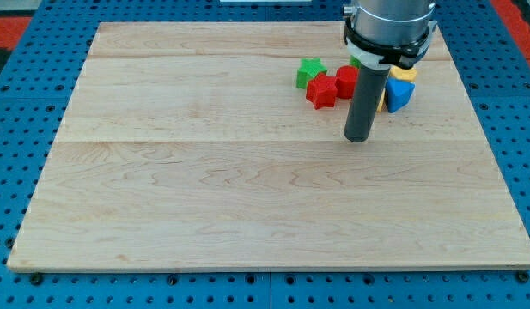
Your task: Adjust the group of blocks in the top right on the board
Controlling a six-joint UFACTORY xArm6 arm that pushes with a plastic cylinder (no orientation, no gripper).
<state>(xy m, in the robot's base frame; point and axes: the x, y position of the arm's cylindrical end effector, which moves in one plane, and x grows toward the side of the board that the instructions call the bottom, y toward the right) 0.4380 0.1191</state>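
**Cluster gathered at top right, tip standing just below it**

The group sits in the top right part of the wooden worktop [204, 197], well clear of the view's bottom and left. It is made up of a green star-like block [309, 71] at the left end, a red star-shaped block [321, 91] just below and right of it, a red cylinder, a blue block [399, 94] with an angled face at the right end, and a yellow block [405, 75] showing behind the blue one. A sliver of green and a strip of yellow peep out beside the rod; the arm hides what lies between the reds and the blue.

My tip [358, 138] rests on the board just below the cluster, near the gap between the red blocks and the blue one, not visibly touching any block.

As a judgement, the blocks are already bunched close, so the work looks largely a matter of nudging; whether any push has landed cannot be told.

The group's long axis runs roughly left to right across the view, dipping slightly toward the right.

There is no pincer on this arm, only the rod, so there is no spread or pinch to tell.
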